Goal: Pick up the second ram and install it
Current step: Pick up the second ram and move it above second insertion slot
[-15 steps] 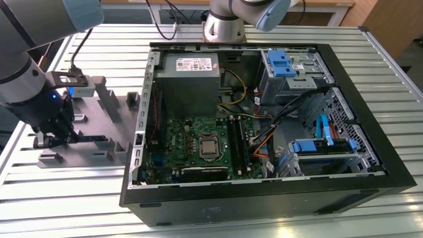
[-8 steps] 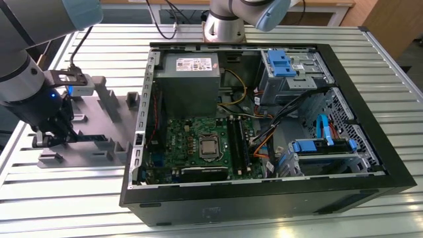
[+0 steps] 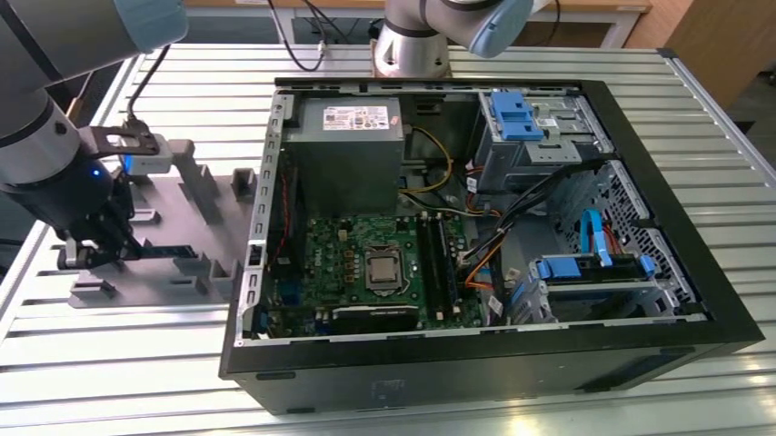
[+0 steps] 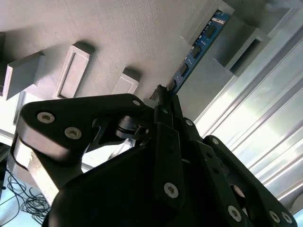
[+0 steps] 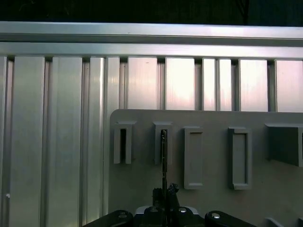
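Observation:
The second ram point(image 3: 166, 247) is a thin blue-green stick lying along the grey holder plate point(image 3: 194, 204), at the exterior view's left. My gripper point(image 3: 104, 247) is down on the stick's near end. In the second wrist view the black fingers point(image 4: 165, 118) are shut on the second ram point(image 4: 196, 47), whose far end sits in a slotted holder block point(image 4: 222, 9). In the first wrist view the second ram point(image 5: 164, 151) appears edge-on, running from my gripper point(image 5: 164, 193) into a slotted block point(image 5: 163, 127).
An open computer case point(image 3: 679, 300) lies at the exterior view's right, with the green motherboard point(image 3: 340, 259) and its long memory slots point(image 3: 434, 263) inside. Cables and blue drive brackets point(image 3: 522, 113) crowd the case. Several grey blocks point(image 5: 239, 158) stand on the plate, on a ribbed metal table point(image 3: 109, 363).

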